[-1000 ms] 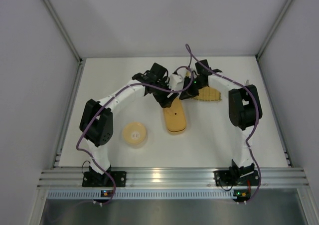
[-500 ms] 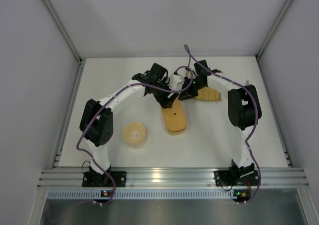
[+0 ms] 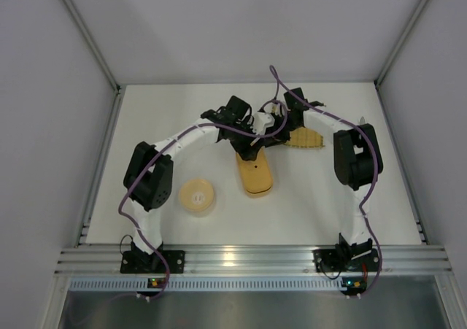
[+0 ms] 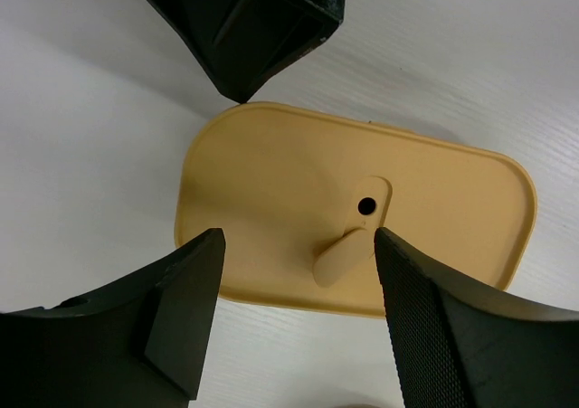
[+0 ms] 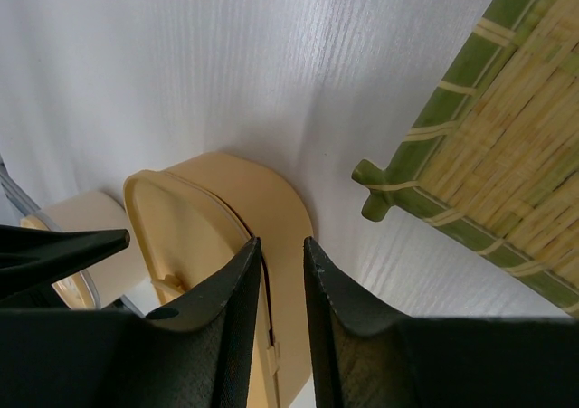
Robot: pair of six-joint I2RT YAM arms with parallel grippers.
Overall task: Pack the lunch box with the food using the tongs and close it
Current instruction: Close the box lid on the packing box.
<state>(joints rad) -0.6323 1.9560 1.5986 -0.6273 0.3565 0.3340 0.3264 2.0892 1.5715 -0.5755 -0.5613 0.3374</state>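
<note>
- Hovering over the closed lunch box (image 3: pixel 255 176), the left gripper (image 4: pixel 298 268) is released, its jaws spread wide with nothing between them.
- Straight beneath that gripper lies the lid (image 4: pixel 262 177), seated flat on the box. The lid's small raised tab (image 4: pixel 348 241), with a hole in it, sits below the gap between the two fingers.
- Neither left finger appears to touch the lid.
- At the far end of the box, the right gripper (image 5: pixel 282 263) shows only a narrow slit between its jaws. I cannot tell whether they pinch the box's rim or are free of it.
- Under and just to the left of the right fingers sits the rounded end of the box.
- Off to their right lies a bamboo mat (image 5: pixel 507 146) with a green edge, flat on the white table (image 3: pixel 321 198) and apart from the box.
- Well to the near left of both grippers rests a round tan piece (image 3: pixel 198 197).
</note>
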